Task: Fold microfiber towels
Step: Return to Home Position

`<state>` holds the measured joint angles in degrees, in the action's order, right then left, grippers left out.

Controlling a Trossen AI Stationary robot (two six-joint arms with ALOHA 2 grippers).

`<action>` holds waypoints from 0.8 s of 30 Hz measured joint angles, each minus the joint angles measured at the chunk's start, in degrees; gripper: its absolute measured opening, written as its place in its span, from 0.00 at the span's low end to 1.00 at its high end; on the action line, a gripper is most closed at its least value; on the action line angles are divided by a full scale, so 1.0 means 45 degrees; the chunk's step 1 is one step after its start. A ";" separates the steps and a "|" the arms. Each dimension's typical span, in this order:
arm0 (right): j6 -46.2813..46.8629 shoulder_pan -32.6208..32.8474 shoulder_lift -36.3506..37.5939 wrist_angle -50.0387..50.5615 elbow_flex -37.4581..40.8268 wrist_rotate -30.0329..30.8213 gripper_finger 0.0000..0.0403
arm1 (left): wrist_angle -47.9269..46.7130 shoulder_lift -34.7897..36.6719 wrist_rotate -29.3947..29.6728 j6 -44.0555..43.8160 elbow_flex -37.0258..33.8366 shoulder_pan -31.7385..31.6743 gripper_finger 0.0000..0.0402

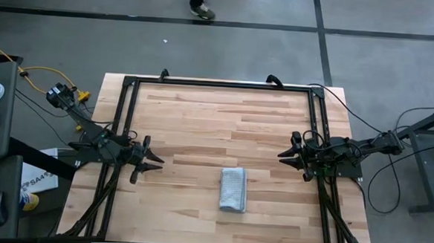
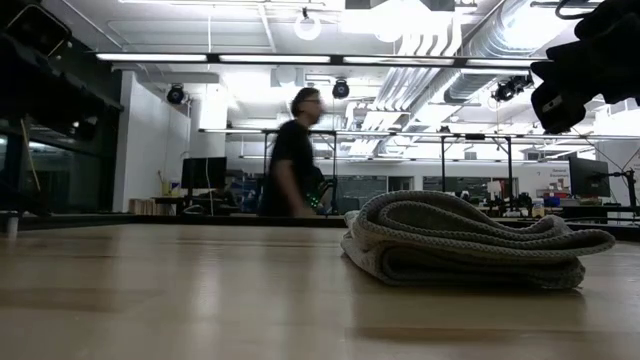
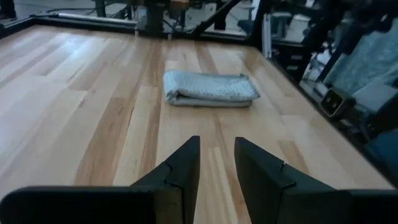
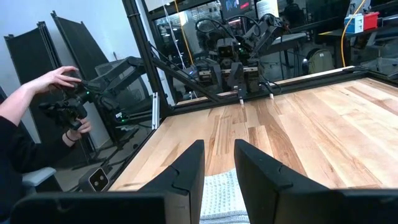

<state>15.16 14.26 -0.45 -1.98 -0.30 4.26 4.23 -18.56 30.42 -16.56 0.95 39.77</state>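
And here's the light grey towel (image 1: 233, 189), folded into a compact, narrow bundle. It sits on the wooden counter (image 1: 202, 113) in the lower centre of the overhead frame, a touch right of the middle. From counter level the towel (image 2: 470, 240) is a plump stack of layers, right of centre, its folds rounded on top. Nothing is touching it! The left end effector (image 1: 153, 163) hangs at the left side of the overhead frame, well apart from the towel. Its wrist camera shows the two dark fingers (image 3: 183, 168) parted by a narrow gap with nothing between them. Over on the right side, the right end effector (image 1: 283, 156) sits just as clear of the cloth, its fingers (image 4: 186, 168) likewise a slim gap apart and gripping nothing. Behind the counter a person (image 2: 293, 160) shows in the room, and a hand (image 4: 59, 78) rests on dark equipment off the counter's edge.
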 joint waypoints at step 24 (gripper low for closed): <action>0.0000 -0.0005 -0.0010 0.0000 0.0002 0.0002 0.20 | -0.0035 0.0017 -0.0268 0.0484 -0.0063 0.0003 0.25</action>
<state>15.16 14.24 -0.49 -1.98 -0.30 4.27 4.08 -18.48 29.21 -14.38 0.67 39.78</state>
